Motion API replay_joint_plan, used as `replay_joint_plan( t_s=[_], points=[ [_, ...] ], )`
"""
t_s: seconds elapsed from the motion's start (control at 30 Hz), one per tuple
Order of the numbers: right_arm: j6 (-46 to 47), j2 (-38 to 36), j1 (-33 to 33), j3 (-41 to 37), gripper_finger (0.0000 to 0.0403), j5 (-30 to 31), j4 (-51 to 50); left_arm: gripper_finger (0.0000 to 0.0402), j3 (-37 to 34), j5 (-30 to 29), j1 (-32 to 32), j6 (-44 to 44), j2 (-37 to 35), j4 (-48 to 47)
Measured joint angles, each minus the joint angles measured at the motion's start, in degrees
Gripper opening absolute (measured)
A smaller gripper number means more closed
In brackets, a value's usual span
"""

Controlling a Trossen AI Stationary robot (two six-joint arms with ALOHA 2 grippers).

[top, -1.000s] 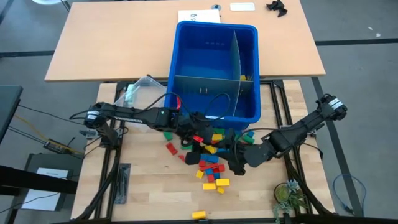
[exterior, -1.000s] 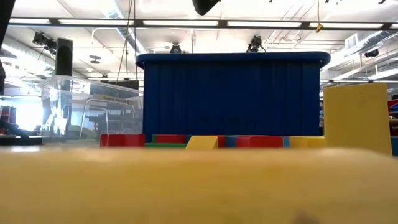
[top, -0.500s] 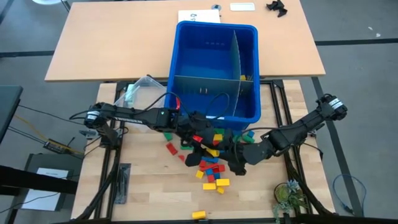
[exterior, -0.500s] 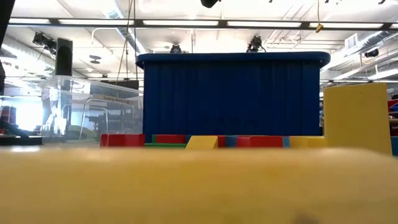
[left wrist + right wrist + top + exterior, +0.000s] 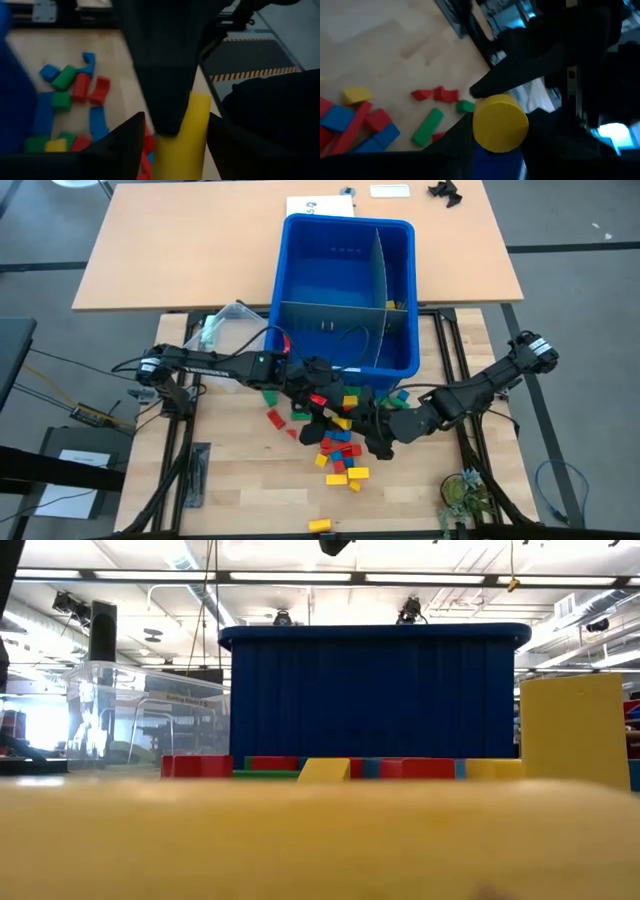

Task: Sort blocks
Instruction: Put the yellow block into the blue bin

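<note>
Both arms are meeting in the middle of the high view, just under the blue bin [image 5: 300,270]. The left gripper [image 5: 325,408] and right gripper [image 5: 368,430] are crowding together over the blocks [image 5: 340,458], which are lying scattered on the bench [image 5: 240,470] at lower centre. One yellow block [image 5: 320,525] is sitting apart near the bottom edge.

In both wrist views a yellow cylinder [image 5: 180,135] is sitting between that arm's jaws, with the other arm's dark finger pressing in against it. In the right wrist view it is showing end-on at the centre [image 5: 500,122]. I cannot tell whether either pair of jaws is actually gripping it or merely standing around it.

The main risk, as I am judging it:
- If neither side is clamping at once, the cylinder is likely to be dropping and rolling off among the pile, or off the bench edge.
- If both are squeezing and pulling apart, it may be twisting out sideways.
- The fingers are working so close that they may be colliding or jamming.
- Arms this high are not risking sweeping loose blocks toward the bottom of the frame.
</note>
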Motion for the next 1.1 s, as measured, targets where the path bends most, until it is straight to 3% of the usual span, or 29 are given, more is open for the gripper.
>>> replay_joint_plan(
  t_s=[0.1, 0.3, 0.43, 0.6, 0.8, 1.1],
  points=[
    [2.13, -0.64, 0.15, 0.00, 0.0129, 4.36, 0.04, 0.0222, 2.59, -3.56, 1.05, -0.04, -1.58, -5.77],
    [9.15, -3.85, -2.32, 0.00, 0.0129, 14.81, -0.18, 0.0222, 3.78, -28.79, 1.56, 3.47, -7.83, -14.91],
    [17.59, -7.43, -7.51, 0.00, 0.0129, 16.94, -1.72, 0.0222, 3.73, -37.89, 1.49, 4.46, -12.85, -17.79],
    [26.20, -11.92, -19.17, 0.00, 0.0131, 13.94, -4.95, 0.0222, 1.22, -40.23, 1.36, 3.32, -18.15, -19.04],
    [36.99, -15.77, -37.11, 0.00, 0.0128, 1.27, -10.80, 0.0222, -7.54, -40.88, 0.62, -0.58, -22.11, -17.21],
    [40.22, -15.22, -59.68, 0.00, 0.0129, -9.86, -21.15, 0.0222, -24.84, -36.80, -3.16, -5.59, -23.38, -2.05]
  ],
)
